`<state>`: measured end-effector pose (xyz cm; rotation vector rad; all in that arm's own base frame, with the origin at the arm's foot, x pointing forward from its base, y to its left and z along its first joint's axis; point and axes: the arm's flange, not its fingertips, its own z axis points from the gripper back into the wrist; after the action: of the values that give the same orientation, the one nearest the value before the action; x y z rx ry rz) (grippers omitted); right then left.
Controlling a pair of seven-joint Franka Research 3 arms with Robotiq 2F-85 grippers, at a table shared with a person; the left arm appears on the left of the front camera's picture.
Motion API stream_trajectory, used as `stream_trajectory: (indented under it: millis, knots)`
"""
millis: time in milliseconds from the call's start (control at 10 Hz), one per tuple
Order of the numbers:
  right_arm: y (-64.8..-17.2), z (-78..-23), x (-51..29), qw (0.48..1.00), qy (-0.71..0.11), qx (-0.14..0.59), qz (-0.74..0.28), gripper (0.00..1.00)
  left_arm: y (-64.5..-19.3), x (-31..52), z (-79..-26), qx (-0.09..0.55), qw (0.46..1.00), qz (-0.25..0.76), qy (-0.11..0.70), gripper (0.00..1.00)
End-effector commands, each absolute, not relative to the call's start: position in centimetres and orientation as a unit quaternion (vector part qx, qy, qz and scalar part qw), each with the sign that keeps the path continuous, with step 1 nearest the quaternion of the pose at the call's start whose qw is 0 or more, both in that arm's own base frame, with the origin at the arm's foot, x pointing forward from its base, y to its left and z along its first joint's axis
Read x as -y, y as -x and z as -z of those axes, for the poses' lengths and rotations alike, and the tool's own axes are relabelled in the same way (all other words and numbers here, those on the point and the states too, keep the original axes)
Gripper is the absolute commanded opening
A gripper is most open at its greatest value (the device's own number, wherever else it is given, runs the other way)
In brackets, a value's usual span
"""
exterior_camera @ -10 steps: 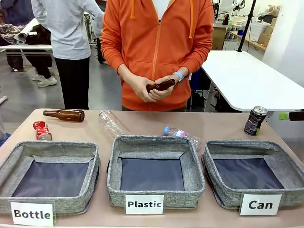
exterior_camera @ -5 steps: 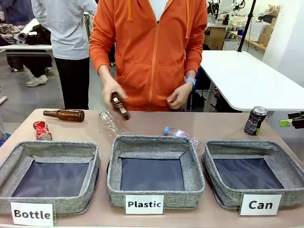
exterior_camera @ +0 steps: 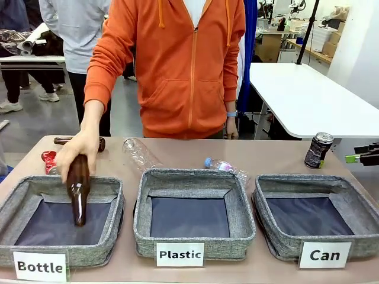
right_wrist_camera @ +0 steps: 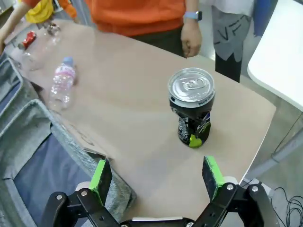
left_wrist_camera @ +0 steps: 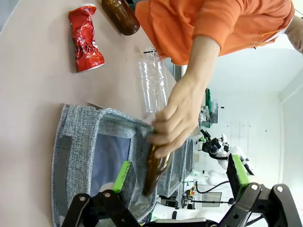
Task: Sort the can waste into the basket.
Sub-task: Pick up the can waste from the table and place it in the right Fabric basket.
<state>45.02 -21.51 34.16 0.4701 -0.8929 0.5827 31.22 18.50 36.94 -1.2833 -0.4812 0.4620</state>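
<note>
A black can [exterior_camera: 318,150] with a silver top stands upright at the table's far right, behind the grey basket labelled "Can" [exterior_camera: 308,180]. In the right wrist view the black can [right_wrist_camera: 191,106] stands just beyond my open right gripper [right_wrist_camera: 156,174], and the basket's corner [right_wrist_camera: 33,137] lies at the lower left. My right gripper [exterior_camera: 359,155] pokes in at the right edge, right of the can. The red crushed can [exterior_camera: 47,157] lies at the far left, partly behind a person's hand. My open left gripper [left_wrist_camera: 180,172] hovers beside the left basket, with the red can [left_wrist_camera: 85,39] farther off.
A person in an orange hoodie lowers a brown bottle [exterior_camera: 78,190] neck-down into the "Bottle" basket [exterior_camera: 18,190]. The "Plastic" basket [exterior_camera: 192,176] sits in the middle. Two clear plastic bottles [exterior_camera: 139,154] [exterior_camera: 225,167] and another brown bottle [exterior_camera: 59,141] lie behind the baskets.
The person's hand carried the brown bottle from in front of the body leftward and down into the "Bottle" basket. Both grippers stay open, and the right one has moved lower.
</note>
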Motion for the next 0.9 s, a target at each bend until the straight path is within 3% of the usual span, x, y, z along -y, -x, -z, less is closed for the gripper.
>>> stream_trajectory:
  millis: [0, 200, 300, 500, 800]
  knots:
    - [-46.1, -33.0, 22.2, 0.817, -0.226, 0.448, -0.285, 1.00, -28.8, -20.9, -40.2, 0.219, 0.712, -0.215, 0.632, 1.00]
    - [-47.3, -31.7, 22.2, 0.817, -0.229, 0.447, -0.282, 1.00, -25.5, -25.3, -44.5, 0.297, 0.676, -0.213, 0.640, 1.00]
    - [-47.6, -31.3, 22.1, 0.813, -0.228, 0.452, -0.286, 1.00, -24.8, -25.8, -44.9, 0.306, 0.668, -0.214, 0.644, 1.00]
    - [-48.3, -30.8, 21.7, 0.802, -0.230, 0.464, -0.298, 1.00, -24.2, -24.5, -44.5, 0.271, 0.674, -0.224, 0.650, 1.00]
    - [-50.5, -29.9, 20.4, 0.806, -0.226, 0.457, -0.300, 1.00, -24.3, -23.8, -44.8, 0.276, 0.691, -0.222, 0.630, 1.00]
